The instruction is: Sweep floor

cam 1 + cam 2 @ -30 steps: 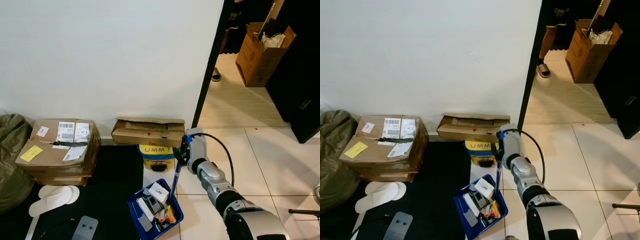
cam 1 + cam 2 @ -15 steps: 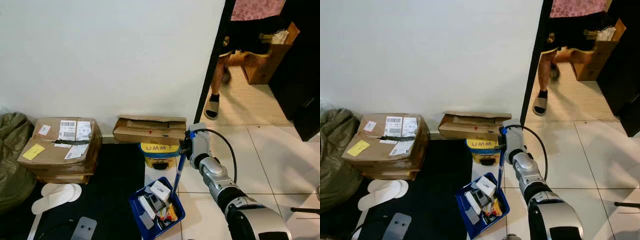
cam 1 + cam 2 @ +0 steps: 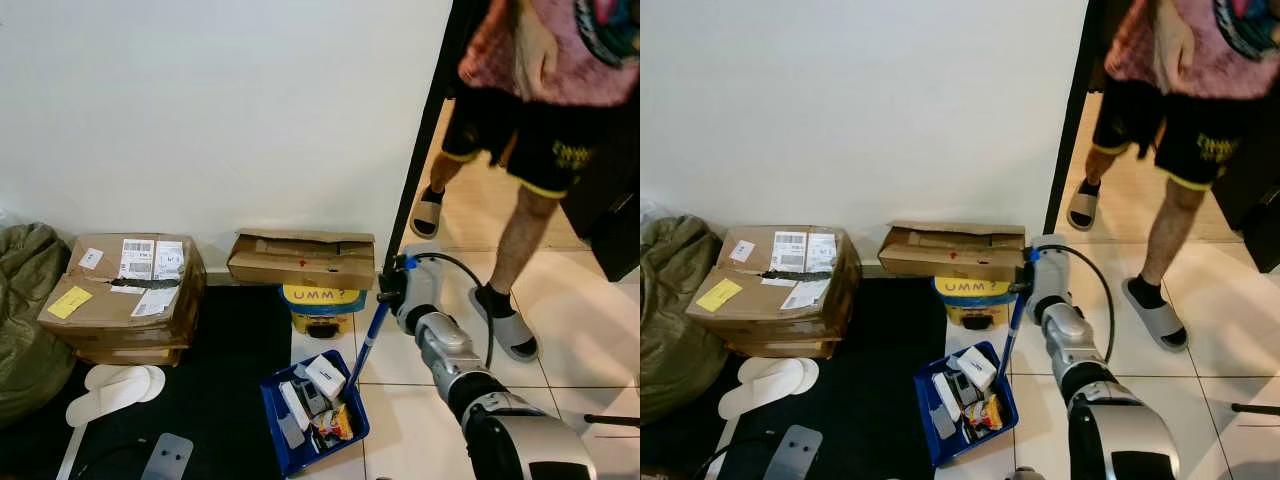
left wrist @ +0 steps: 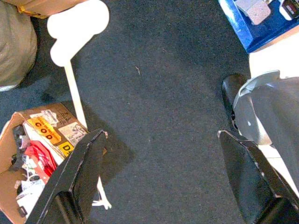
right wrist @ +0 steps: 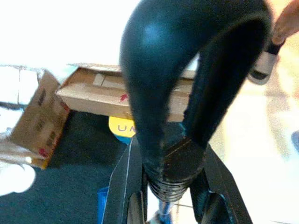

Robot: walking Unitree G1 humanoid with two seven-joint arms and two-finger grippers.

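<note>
A blue dustpan (image 3: 272, 412) stands on the floor at the edge of the black rug, holding several small boxes and bits of litter. Its long blue handle (image 3: 366, 345) rises to my right gripper (image 3: 392, 290), which is shut on it just below the black looped top (image 5: 187, 70). The right wrist view has a black finger (image 5: 125, 186) on either side of the ribbed grip. My left gripper (image 4: 161, 177) hangs open over the dark rug, fingers (image 4: 79, 177) wide apart with nothing between them.
A person (image 3: 540, 100) in black shorts and sandals (image 3: 505, 322) stands on the tiles close on my right, by the doorway. Cardboard boxes (image 3: 125, 295) and a flat carton (image 3: 300, 260) line the white wall, with a yellow tub (image 3: 318, 305), white slippers (image 3: 110, 392) and a green bag (image 3: 20, 320).
The person has walked from the far room through the doorway to stand close beside my right arm. My right gripper and the handle top have shifted a little to the right.
</note>
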